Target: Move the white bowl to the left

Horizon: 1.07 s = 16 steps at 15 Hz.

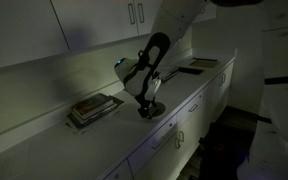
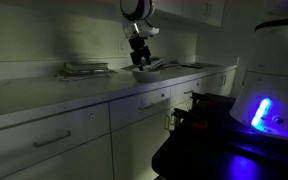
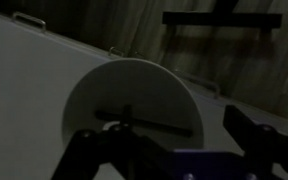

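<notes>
The scene is dim. The white bowl [image 1: 152,111] sits on the countertop [image 1: 44,135] near its front edge. It also shows in an exterior view [image 2: 149,69] and fills the middle of the wrist view [image 3: 134,95] as a round pale disc. My gripper [image 1: 147,101] points down right above the bowl and is seen again in an exterior view [image 2: 141,59]. In the wrist view the gripper [image 3: 169,140] is open. One finger is over the bowl and the other is outside its rim. Whether the fingers touch the bowl cannot be told.
A flat stack of books [image 1: 92,106] lies on the counter beside the bowl, also seen in an exterior view [image 2: 84,68]. Another flat book [image 1: 199,65] lies further along. Upper cabinets [image 1: 44,30] hang above. A device with a blue light [image 2: 259,112] stands in front of the counter.
</notes>
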Tool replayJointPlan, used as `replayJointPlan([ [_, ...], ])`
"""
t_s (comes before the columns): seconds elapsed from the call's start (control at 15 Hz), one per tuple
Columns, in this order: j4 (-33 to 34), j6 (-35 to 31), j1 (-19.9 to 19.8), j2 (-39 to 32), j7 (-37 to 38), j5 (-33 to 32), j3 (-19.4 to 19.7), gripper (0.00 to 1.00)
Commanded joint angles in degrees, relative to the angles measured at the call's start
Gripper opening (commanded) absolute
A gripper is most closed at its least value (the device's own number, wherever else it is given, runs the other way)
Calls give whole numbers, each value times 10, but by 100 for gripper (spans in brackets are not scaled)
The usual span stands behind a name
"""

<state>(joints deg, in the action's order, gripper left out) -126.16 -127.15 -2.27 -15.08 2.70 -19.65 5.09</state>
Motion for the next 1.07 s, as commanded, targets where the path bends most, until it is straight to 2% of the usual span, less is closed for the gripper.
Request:
replayJointPlan([
  [0.0, 3, -1, 12, -13, 5, -41, 2, 78],
  [0.2, -4, -6, 18, -19, 1, -73, 2, 53],
  [0.67, -32, -16, 11, -10, -15, -69, -1, 1],
  [1.0, -44, -35, 8, 3, -19, -71, -1, 1],
])
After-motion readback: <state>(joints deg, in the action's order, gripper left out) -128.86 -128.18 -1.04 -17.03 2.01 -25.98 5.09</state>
